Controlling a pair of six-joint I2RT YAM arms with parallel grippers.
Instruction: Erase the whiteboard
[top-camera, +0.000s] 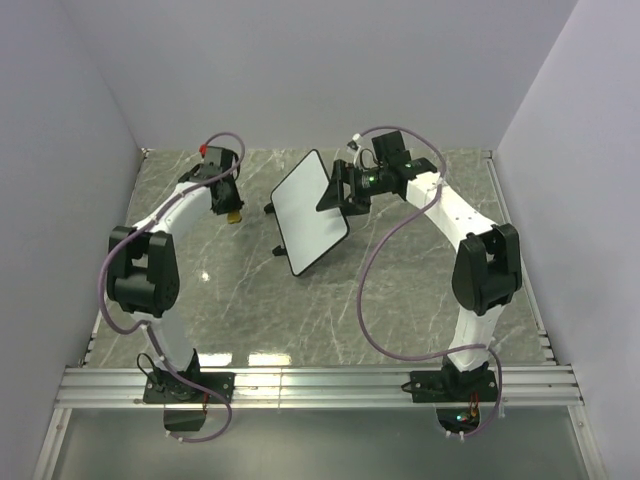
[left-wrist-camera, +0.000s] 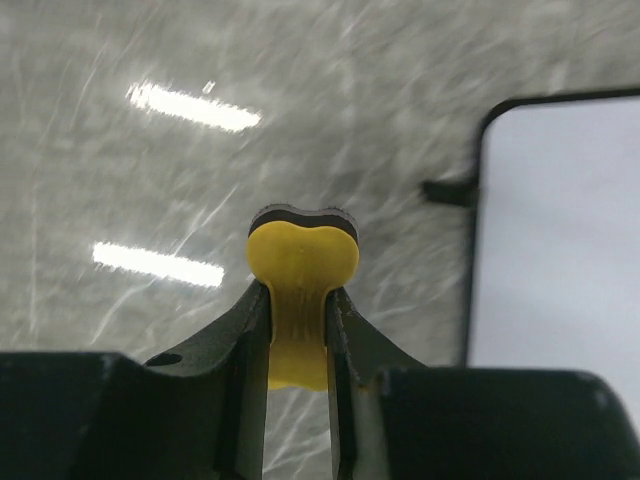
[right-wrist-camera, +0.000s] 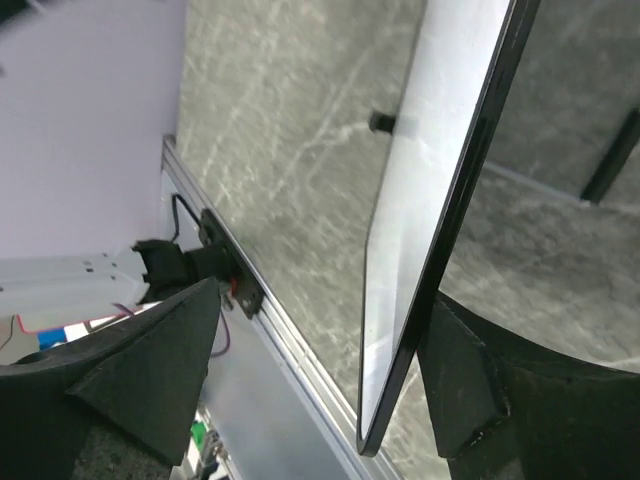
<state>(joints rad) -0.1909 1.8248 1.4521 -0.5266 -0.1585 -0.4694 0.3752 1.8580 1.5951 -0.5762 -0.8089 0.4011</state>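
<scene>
whiteboard (top-camera: 310, 212): i see it mid-table (top-camera: 400, 300), tilted, face blank.
right claw (top-camera: 335, 195): spread wide, the board's edge between its fingers.
left claw (left-wrist-camera: 297, 300): pinching a yellow eraser (left-wrist-camera: 302, 255), near the board's left side.

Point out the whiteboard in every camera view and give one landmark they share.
Top external: whiteboard at centre, set diagonally.
Left wrist: whiteboard at the right edge.
Right wrist: whiteboard nearly edge-on, running top right to bottom centre.
Shared landmark: grey marbled table.
</scene>
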